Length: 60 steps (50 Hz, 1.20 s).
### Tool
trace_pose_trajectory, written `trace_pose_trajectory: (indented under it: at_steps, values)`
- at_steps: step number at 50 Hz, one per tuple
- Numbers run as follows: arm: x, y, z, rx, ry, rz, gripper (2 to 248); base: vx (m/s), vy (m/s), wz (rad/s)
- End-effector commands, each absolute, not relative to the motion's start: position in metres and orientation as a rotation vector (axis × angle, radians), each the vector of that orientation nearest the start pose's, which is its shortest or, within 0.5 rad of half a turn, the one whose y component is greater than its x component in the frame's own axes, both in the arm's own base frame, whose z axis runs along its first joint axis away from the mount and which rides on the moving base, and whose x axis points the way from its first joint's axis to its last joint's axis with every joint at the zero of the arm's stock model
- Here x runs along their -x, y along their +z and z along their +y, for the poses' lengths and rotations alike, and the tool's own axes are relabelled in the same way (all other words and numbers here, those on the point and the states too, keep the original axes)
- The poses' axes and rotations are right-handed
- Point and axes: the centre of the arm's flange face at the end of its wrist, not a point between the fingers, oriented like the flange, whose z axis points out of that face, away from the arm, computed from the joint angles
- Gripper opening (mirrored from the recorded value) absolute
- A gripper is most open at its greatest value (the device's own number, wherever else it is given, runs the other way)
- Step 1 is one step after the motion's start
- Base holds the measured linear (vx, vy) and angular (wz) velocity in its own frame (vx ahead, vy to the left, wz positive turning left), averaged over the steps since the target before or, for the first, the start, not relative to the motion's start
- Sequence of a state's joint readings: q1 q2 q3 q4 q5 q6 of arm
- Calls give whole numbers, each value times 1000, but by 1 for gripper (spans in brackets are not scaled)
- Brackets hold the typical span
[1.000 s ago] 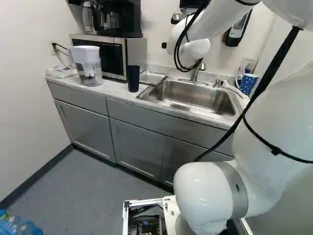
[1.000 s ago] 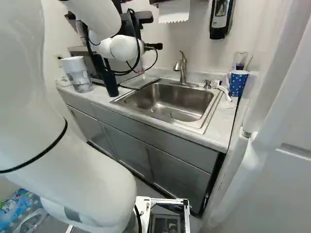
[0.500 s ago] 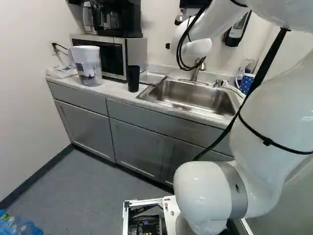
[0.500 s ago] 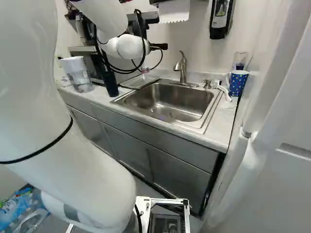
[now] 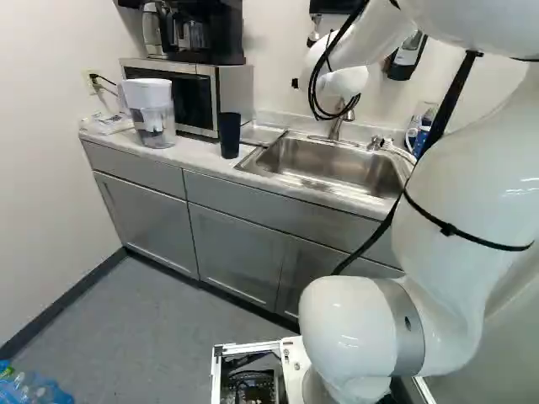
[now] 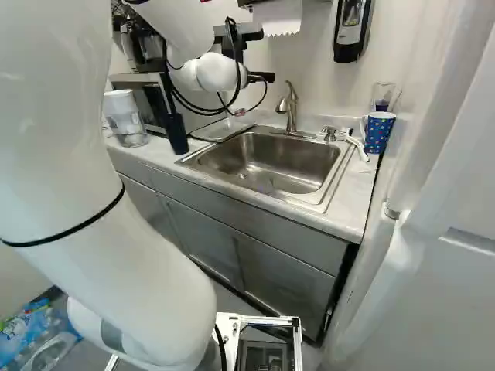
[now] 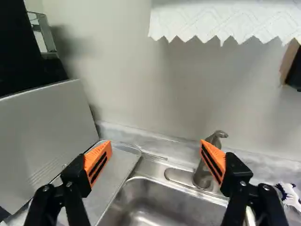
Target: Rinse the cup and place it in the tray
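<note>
In the right base view the gripper [image 6: 261, 77] is largely hidden by my wrist, above the back left of the sink. The wrist view shows the gripper [image 7: 155, 159] open, its orange-padded fingers wide apart with nothing held. Beyond and below them are the flat silver tray [image 7: 116, 165] and the faucet [image 7: 203, 172]. A dark cup [image 5: 230, 135] stands upright on the counter, left of the sink [image 6: 271, 164]. The blue dotted mug [image 6: 378, 133] stands at the sink's right.
The microwave [image 5: 192, 97] carries a coffee maker [image 5: 195, 34]. A white-topped pitcher [image 5: 152, 112] stands on the counter [image 6: 352, 205]. Paper towel [image 7: 221, 19] hangs on the wall above the faucet. A clear glass [image 6: 383, 94] is behind the mug, and a brush [image 6: 354, 142] lies beside the sink.
My wrist and gripper have moved rightward in the right base view, and a little rightward in the left one. The upper arm has shifted too. The base and the cups have stayed put.
</note>
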<state>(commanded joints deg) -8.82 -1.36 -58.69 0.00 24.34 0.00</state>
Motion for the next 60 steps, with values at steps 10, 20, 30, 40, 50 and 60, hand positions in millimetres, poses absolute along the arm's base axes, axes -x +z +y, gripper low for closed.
trace_pose_trajectory:
  at_steps: [10,20,30,40,50,60]
  values:
    - [-539,635,-92,2473,-2101,210,247,0,0,0]
    - [-546,634,-103,2496,-2084,232,247,0,0,0]
    - [-553,632,-112,2519,-2067,253,247,0,0,0]
    - [-561,630,-119,2538,-2049,266,247,0,0,0]
    - [-568,628,-125,2557,-2029,278,247,0,0,0]
    - [-576,626,-128,2572,-2008,281,247,0,0,0]
